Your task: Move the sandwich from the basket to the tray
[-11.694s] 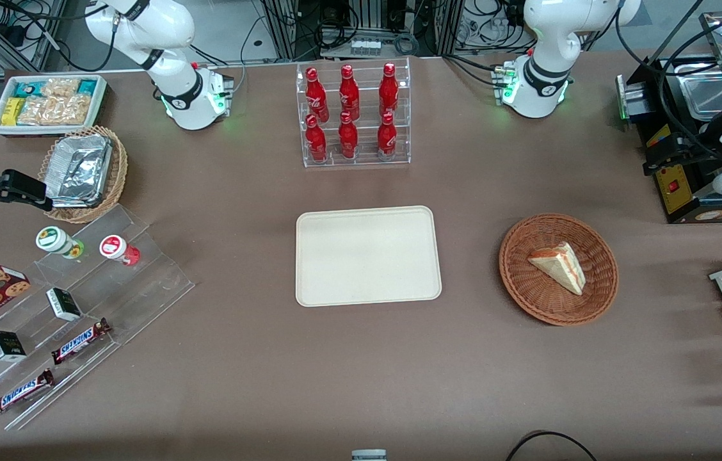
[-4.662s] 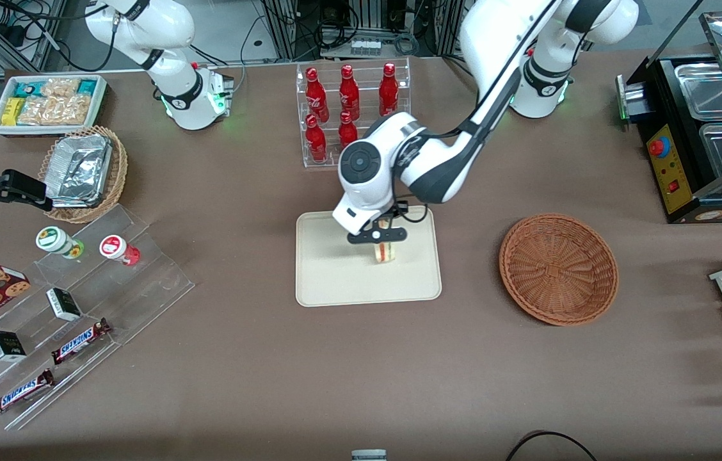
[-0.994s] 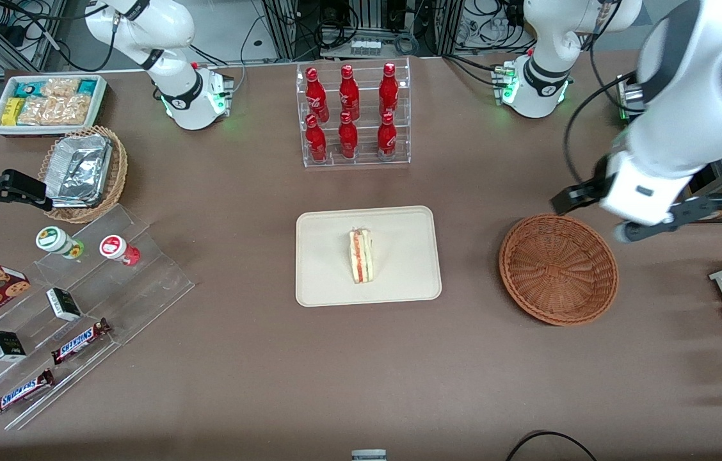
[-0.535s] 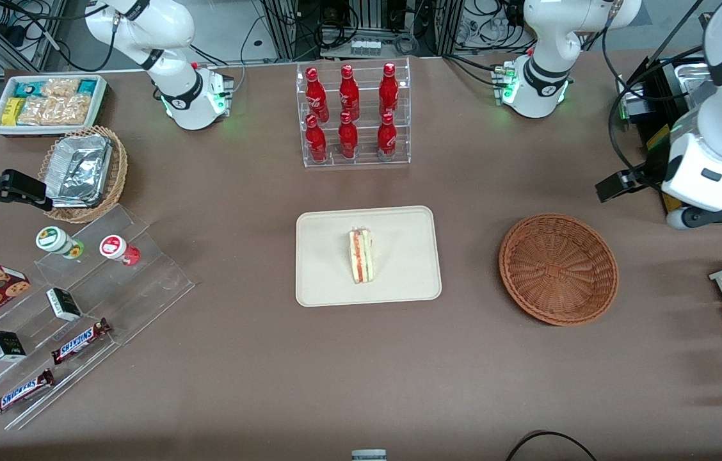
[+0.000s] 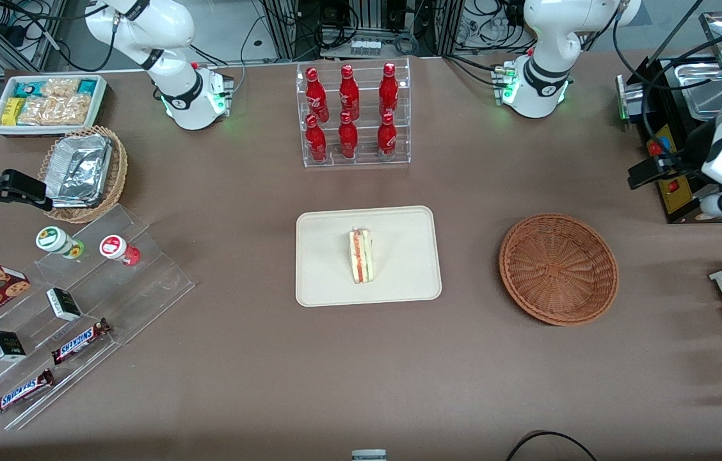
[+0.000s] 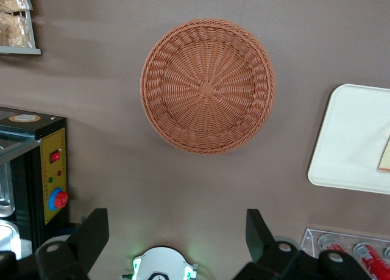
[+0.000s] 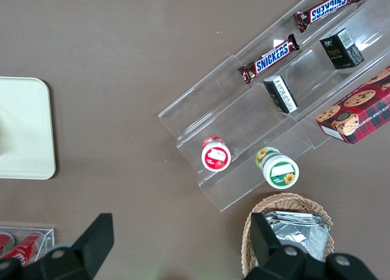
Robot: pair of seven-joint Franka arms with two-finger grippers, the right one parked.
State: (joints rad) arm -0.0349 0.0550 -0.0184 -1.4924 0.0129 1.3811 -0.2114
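The sandwich (image 5: 361,257) stands on the tray (image 5: 329,282), near the tray's middle, with its layered cut edge facing up. Its long axis runs toward and away from the front camera. The basket (image 5: 558,269) holds nothing and sits well apart from the tray, toward the working arm's end of the table.

The gripper (image 6: 177,240) hangs high above the table, at the working arm's end, above the black control box (image 5: 674,186). Its fingers (image 6: 92,236) are spread apart and hold nothing. The sandwich lies well away from the gripper, toward the middle of the table, with the basket between them.

Judgement: the transfer appears complete, since the sandwich rests fully inside the tray rim. No further grasp seems required; any coming move would most likely only carry the arm clear.

View differences:
- The front view shows the whole sandwich and the whole tray, but cuts off the arm behind the gripper at the frame edge.
- The left wrist view shows the spread fingers and the bare basket weave, but only one end of the tray and a sliver of the sandwich (image 6: 385,155)
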